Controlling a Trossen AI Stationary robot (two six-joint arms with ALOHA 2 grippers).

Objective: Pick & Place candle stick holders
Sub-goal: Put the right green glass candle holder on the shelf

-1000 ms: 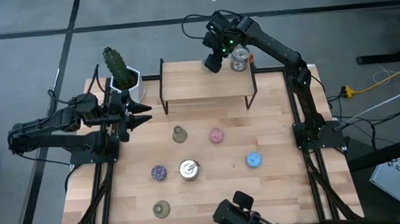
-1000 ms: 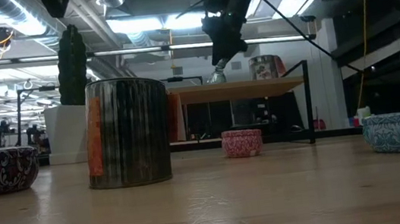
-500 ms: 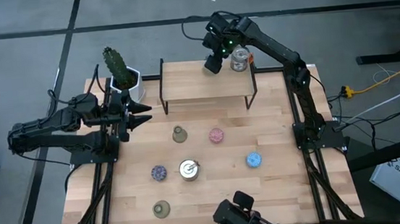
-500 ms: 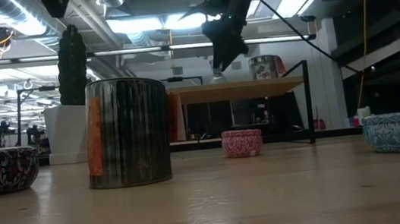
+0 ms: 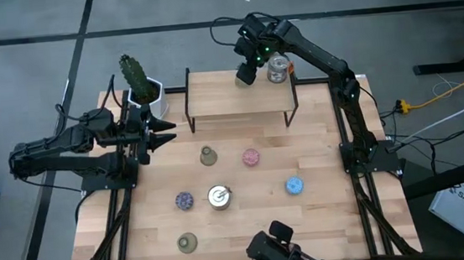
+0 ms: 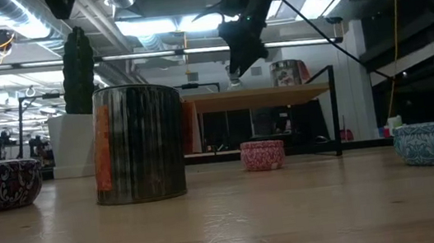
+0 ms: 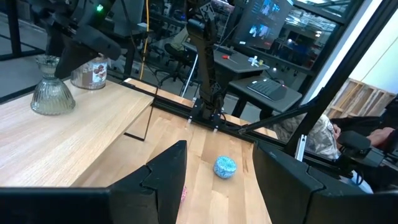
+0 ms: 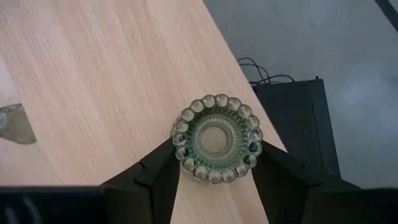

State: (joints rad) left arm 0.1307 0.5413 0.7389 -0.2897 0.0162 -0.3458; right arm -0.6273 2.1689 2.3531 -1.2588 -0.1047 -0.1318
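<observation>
Wooden table (image 5: 324, 214) carried a raised shelf (image 5: 221, 97) at its far end. White pot with cactus (image 5: 137, 83) stood at the far left corner.

Left arm waited at the left edge, left gripper (image 5: 165, 129) released and empty, nothing between its fingers in the left wrist view.

Right gripper (image 5: 245, 71) hovered over the shelf's far edge above a green holder (image 8: 216, 137). In the right wrist view the fingers (image 8: 163, 171) flanked the holder's beaded rim with no gap showing on either side, but jaws looked released, not clenched on it. The holder stood upright on the shelf near its edge. A silvery cup (image 5: 276, 69) sat on the shelf just beside it.

On the table remained: silvery cup (image 5: 218, 197), green holders (image 5: 208, 156) and (image 5: 187, 242), pink one (image 5: 251, 157), blue one (image 5: 294, 186), dark speckled one (image 5: 184, 201).

Step judged: placing the green holder on the shelf, release apparently done. Next move called for a straight lift clear of the rim without tipping it, then a reach to a holder on the table.
</observation>
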